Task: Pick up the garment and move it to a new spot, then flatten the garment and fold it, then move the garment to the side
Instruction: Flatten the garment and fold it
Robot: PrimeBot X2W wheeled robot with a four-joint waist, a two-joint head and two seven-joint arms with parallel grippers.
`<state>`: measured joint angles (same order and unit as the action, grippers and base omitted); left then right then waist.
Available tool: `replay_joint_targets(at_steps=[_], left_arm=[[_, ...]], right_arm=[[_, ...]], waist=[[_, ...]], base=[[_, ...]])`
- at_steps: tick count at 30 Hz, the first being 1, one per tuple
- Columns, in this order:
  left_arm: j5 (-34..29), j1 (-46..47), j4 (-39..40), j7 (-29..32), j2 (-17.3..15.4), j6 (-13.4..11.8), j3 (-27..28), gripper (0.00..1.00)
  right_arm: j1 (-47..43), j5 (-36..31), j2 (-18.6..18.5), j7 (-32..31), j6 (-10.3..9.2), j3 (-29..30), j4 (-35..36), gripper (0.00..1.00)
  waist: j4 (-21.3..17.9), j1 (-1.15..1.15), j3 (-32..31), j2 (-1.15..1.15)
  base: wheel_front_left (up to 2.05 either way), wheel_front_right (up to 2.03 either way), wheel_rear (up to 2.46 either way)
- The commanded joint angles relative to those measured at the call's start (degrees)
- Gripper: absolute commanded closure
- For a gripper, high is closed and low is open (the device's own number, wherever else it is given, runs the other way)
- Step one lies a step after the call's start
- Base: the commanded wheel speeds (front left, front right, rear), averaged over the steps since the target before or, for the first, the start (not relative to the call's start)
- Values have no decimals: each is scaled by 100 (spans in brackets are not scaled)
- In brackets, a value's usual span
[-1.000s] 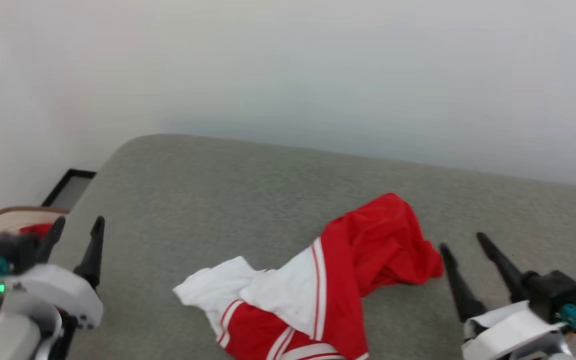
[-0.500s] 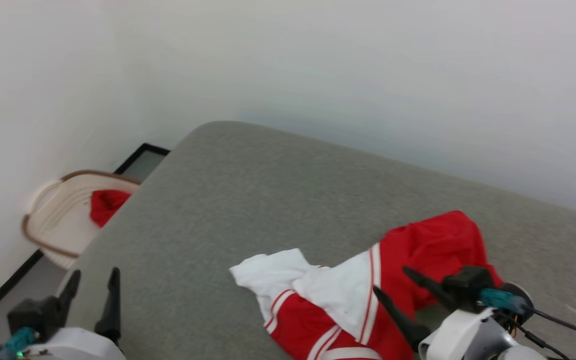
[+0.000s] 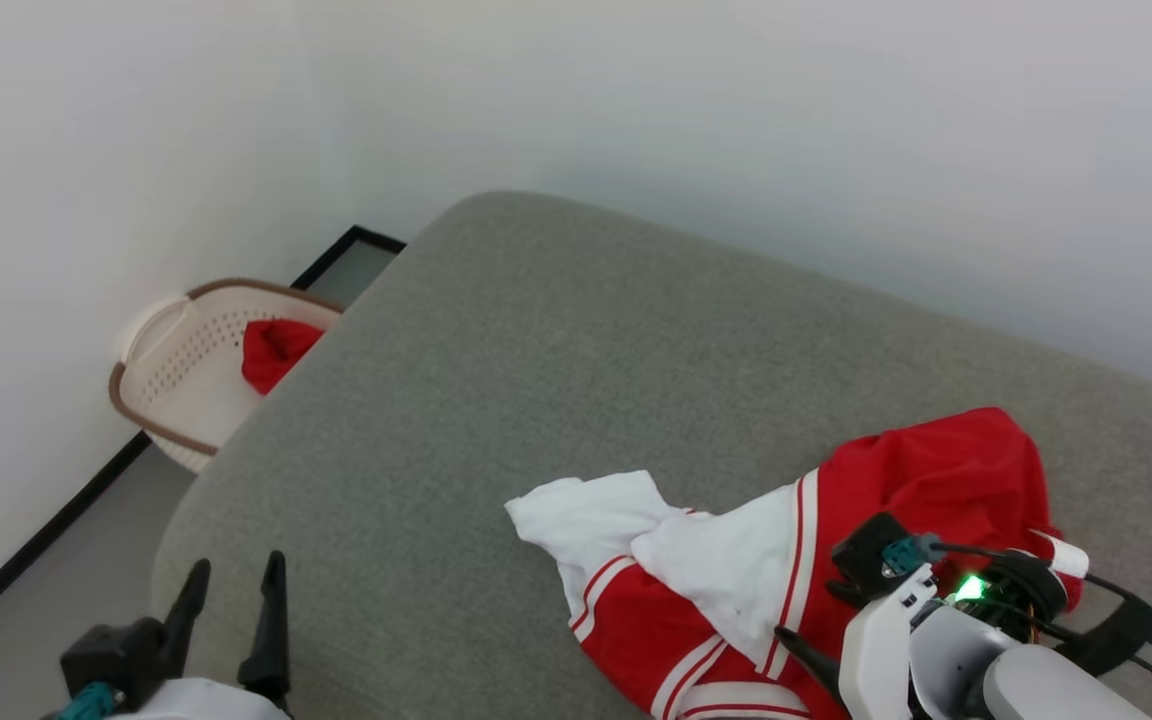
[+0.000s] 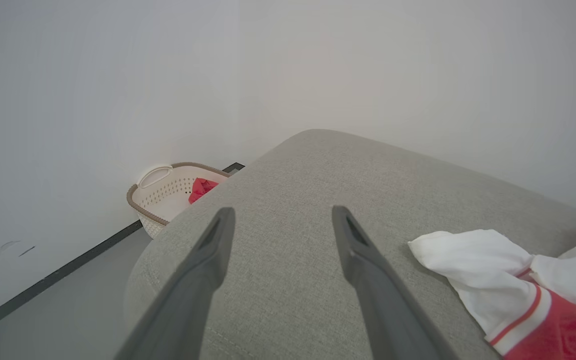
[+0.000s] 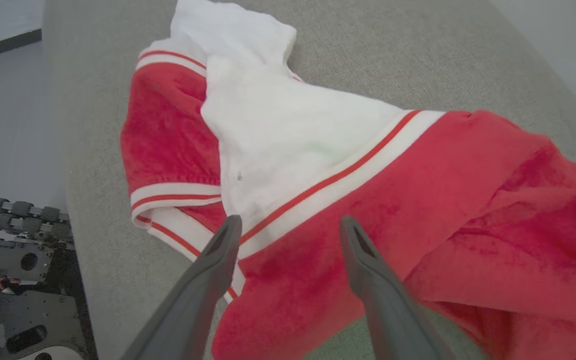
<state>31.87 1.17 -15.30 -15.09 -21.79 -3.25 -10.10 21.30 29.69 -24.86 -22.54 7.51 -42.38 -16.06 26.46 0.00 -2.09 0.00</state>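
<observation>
So the garment (image 5: 318, 150) is lying crumpled on the grey cushion (image 3: 536, 350), right under the right gripper (image 5: 290, 222). Its fingers are spread apart with nothing between them, tips over the red fabric by the striped trim. The left gripper (image 4: 283, 215) is spread wide too, holding nothing, with the white sleeve off to the right of its fingers. A white basket (image 4: 168, 192) sits beyond its left finger.

Home (laundry basket (image 3: 181, 375), grey upholstery (image 3: 536, 380))
</observation>
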Motion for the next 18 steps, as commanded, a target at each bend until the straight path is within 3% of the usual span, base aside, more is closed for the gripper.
replay_joint_targets(at_steps=[1, 8, 10, 18], left_arm=[[-89, -7, -9, -3, 91, 67, 75, 0], [-386, 41, -146, -3, 484, 354, 375, 0], [-455, 70, -183, -3, 569, 433, 445, 0], [-760, 91, -331, -3, 786, 671, 706, 0]], right_arm=[[96, -56, 20, -57, -4, -22, -57, 0], [262, -104, 85, -419, -4, -167, -430, 0], [310, -110, 89, -416, -4, -228, -496, 100], [371, 89, 129, -50, -4, 19, -557, 100]], waist=[[77, 0, 148, 0], [132, 0, 302, 0], [138, 0, 321, 0], [105, 0, 251, 0]], base=[[0, 0, 0], [0, 0, 0], [0, 0, 0], [0, 0, 0]])
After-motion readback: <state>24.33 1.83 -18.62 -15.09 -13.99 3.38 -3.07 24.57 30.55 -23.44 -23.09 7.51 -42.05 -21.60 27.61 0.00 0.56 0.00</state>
